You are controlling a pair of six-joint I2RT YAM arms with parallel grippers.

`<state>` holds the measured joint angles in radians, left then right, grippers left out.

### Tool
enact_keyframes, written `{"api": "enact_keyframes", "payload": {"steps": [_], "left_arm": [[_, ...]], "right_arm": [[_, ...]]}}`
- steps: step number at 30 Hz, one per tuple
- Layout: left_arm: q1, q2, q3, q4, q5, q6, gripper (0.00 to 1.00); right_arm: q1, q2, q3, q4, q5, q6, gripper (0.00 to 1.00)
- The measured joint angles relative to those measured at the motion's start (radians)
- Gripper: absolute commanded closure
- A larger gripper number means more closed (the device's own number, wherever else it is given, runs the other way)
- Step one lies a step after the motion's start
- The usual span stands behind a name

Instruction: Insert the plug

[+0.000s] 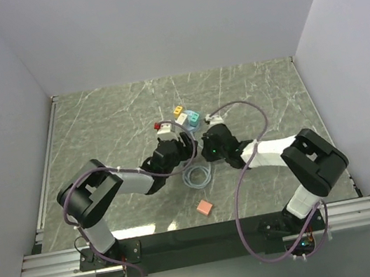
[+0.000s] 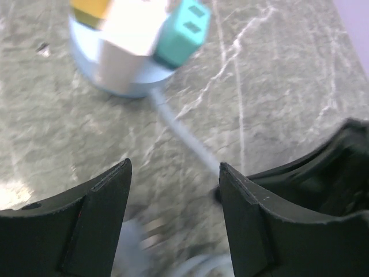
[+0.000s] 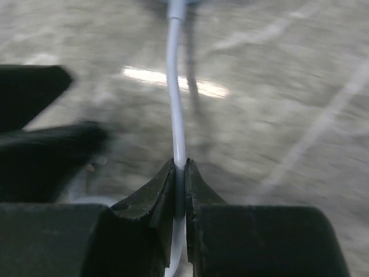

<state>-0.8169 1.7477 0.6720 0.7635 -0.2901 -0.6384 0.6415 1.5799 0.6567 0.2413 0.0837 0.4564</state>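
Observation:
A round pale-blue hub (image 2: 124, 81) carries a white block, a yellow block and a teal socket (image 2: 183, 32); from above the hub (image 1: 183, 117) lies at mid-table. Its thin white cable (image 2: 184, 135) runs down toward a loose coil (image 1: 197, 174). My right gripper (image 3: 180, 170) is shut on this cable (image 3: 176, 104), which passes straight up between the pads. My left gripper (image 2: 173, 179) is open just short of the hub, with the cable held up off the table near its right finger (image 2: 253, 213). The plug itself is blurred and I cannot make it out.
The red-and-white camera on my left arm sits left of the hub. A small pink block (image 1: 204, 207) lies near the front edge. Both grippers (image 1: 196, 143) are close together over the cable. White walls surround the marbled table (image 1: 97, 125).

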Motion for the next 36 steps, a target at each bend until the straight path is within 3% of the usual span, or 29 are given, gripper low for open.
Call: {"api": "enact_keyframes", "payload": {"steps": [6,18,21,24,25,36], "left_arm": [[0.016,0.000,0.031,-0.053,-0.008,0.018,0.32],[0.027,-0.007,-0.012,-0.183,-0.145,0.021,0.34],[0.027,0.007,-0.011,-0.169,-0.144,0.022,0.34],[0.027,0.026,-0.011,-0.135,-0.139,0.021,0.35],[0.028,0.034,-0.010,-0.123,-0.135,0.021,0.34],[0.039,0.126,0.060,-0.044,-0.060,0.018,0.39]], "right_arm": [[0.110,0.074,0.087,-0.006,0.006,0.016,0.98],[0.196,0.153,0.143,0.013,0.023,0.048,0.94],[0.198,0.140,0.133,0.014,0.021,0.050,0.90],[0.199,0.116,0.111,0.017,0.020,0.052,0.80],[0.199,0.108,0.103,0.018,0.021,0.053,0.72],[0.251,0.056,0.052,0.110,-0.059,0.074,0.44]]}}
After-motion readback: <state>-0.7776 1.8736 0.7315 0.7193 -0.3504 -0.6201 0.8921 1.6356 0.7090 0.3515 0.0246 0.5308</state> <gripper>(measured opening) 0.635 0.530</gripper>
